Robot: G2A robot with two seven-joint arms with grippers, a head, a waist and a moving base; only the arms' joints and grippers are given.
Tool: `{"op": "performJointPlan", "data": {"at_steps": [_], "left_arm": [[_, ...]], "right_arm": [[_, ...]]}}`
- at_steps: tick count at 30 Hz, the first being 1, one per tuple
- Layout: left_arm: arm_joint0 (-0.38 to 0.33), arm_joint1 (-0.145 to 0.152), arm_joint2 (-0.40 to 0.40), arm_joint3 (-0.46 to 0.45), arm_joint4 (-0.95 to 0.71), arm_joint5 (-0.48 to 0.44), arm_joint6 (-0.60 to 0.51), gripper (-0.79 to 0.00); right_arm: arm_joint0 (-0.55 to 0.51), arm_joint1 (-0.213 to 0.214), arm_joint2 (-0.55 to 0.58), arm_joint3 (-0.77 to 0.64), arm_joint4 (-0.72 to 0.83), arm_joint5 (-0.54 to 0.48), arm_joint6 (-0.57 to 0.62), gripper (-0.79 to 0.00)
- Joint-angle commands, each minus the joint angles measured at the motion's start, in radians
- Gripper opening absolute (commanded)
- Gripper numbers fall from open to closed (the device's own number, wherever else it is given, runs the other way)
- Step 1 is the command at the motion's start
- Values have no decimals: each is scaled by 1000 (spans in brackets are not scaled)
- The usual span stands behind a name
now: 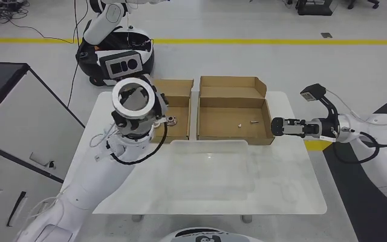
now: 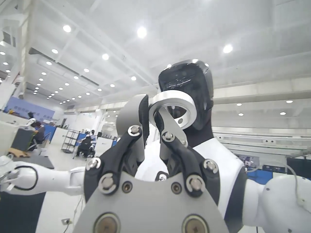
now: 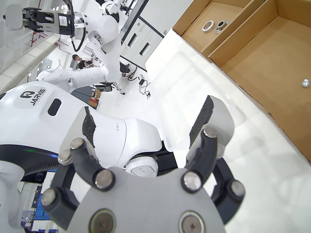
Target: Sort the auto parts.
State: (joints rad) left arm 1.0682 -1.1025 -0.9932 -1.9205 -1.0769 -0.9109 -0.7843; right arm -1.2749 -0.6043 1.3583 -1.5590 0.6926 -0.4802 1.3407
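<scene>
My left gripper [image 2: 152, 116] is raised high over the table's left side and is shut on a silver metal ring [image 2: 172, 109], one finger inside the ring and one outside. From above, the ring [image 1: 134, 100] hangs at the left edge of the small cardboard box [image 1: 180, 115]. That box holds a second ring [image 3: 208, 26] and a flanged part [image 3: 221, 26]. The larger cardboard box [image 1: 224, 121] holds a small bolt [image 3: 305, 82]. My right gripper [image 1: 278, 127] stands open and holds nothing, just off the larger box's right wall.
A clear plastic tray [image 1: 208, 172] lies on the white table in front of both boxes. Another robot's base [image 1: 118, 57] stands behind the table, and a cabinet [image 1: 24, 121] is on the left.
</scene>
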Motion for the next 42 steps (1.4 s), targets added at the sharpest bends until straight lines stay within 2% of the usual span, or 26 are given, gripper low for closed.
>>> {"op": "performJointPlan", "data": {"at_steps": [1,4,7,15,19,25,31,36,42], "left_arm": [[-1,-3,-7,8,-44,4,-40,-785],[1,-7,-20,23,-61,10,-74,-785],[4,-9,-37,49,-4,26,-92,-785],[15,-14,-80,81,292,84,-40,-785],[27,-20,-81,57,361,101,10,-785],[36,-30,-70,35,280,81,28,-785],[36,-40,-65,32,161,72,-6,-785],[36,-42,-74,32,166,92,-49,-785],[36,-42,-74,32,166,92,-49,-785]], "right_arm": [[0,0,0,0,0,0,0,0],[0,0,0,0,0,0,0,0],[0,0,0,0,0,0,0,0],[0,0,0,0,0,0,0,0],[0,0,0,0,0,0,0,0],[0,0,0,0,0,0,0,0],[0,0,0,0,0,0,0,0],[0,0,0,0,0,0,0,0],[0,0,0,0,0,0,0,0]]}}
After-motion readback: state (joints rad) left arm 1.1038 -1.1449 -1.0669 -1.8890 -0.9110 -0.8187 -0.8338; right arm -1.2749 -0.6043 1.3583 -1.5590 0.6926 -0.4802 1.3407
